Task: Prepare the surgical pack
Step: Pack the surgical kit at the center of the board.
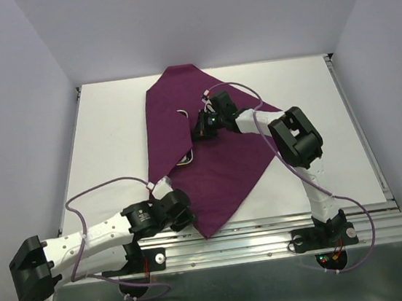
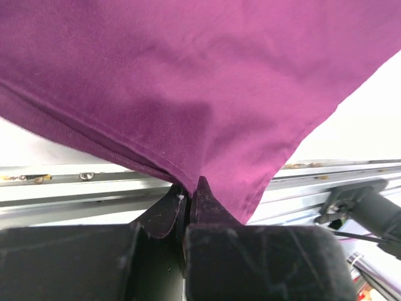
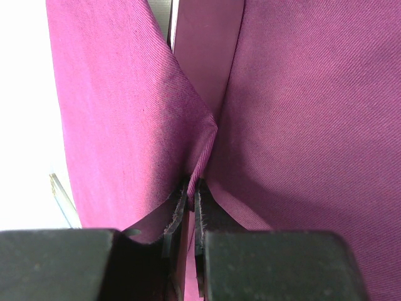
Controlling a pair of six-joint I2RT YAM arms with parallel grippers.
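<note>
The surgical pack (image 1: 222, 173), a large deep-purple matte fabric cloth, lies spread over the middle of the flat white table (image 1: 112, 147). One pointed corner reaches towards the far wall and another comes right down to the near edge, where it overlaps the ribbed aluminium rail (image 1: 270, 234) that runs across the front. Its left part is folded over onto itself, so the outline is uneven rather than a clean diamond. The left gripper (image 2: 191, 188), black and two-fingered on a white arm that sweeps in low from the left, sits at that near corner. Its jaws are pressed together on the hemmed edge of the surgical pack, and the fabric rises away from the pinch in a shallow tent. The right gripper (image 3: 191, 185) reaches in from the right over the middle of the surgical pack, and its jaws are likewise closed tight on a raised ridge of the cloth, which creases up sharply from between the pads. Just nearer than that gripper, a small pale-rimmed object (image 1: 185, 157) peeks out from under the folded layer. Too little of it shows to tell what it is. Thin lilac cables (image 1: 99, 189) loop along both arms.
</note>
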